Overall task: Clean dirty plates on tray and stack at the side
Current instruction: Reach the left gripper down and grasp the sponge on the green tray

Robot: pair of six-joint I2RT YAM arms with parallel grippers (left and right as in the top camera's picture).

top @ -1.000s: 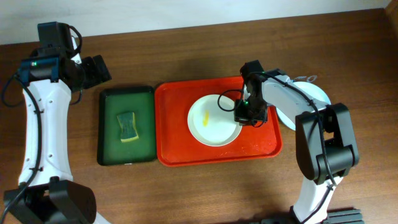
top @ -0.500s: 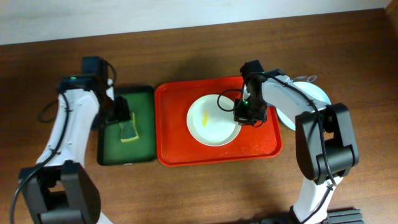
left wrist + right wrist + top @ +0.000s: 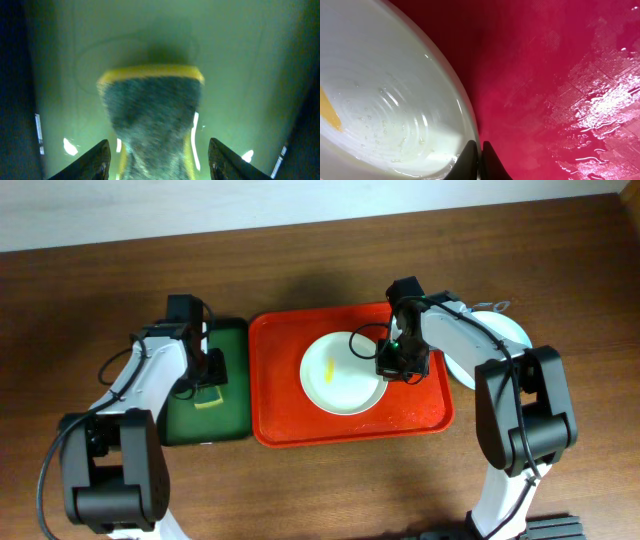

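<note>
Partway through: one plate set aside, one on the tray with its wiping not yet begun.

The left pincer is spread wide, a finger on either side of the sponge and gripping nothing (by my judgement it must close and lift before any cleaning can start), with the dark green tray beneath it. The right pincer is pressed nearly together on the rim of the cream-white plate, apparently pinching it. That plate lies in the red tray, and its yellow smear is unwiped. Just off the tray's right edge, a pale blue plate rests on the bench, partly under the right arm. Whether another plate lies beneath it I cannot tell, and no green plate shows.
</note>
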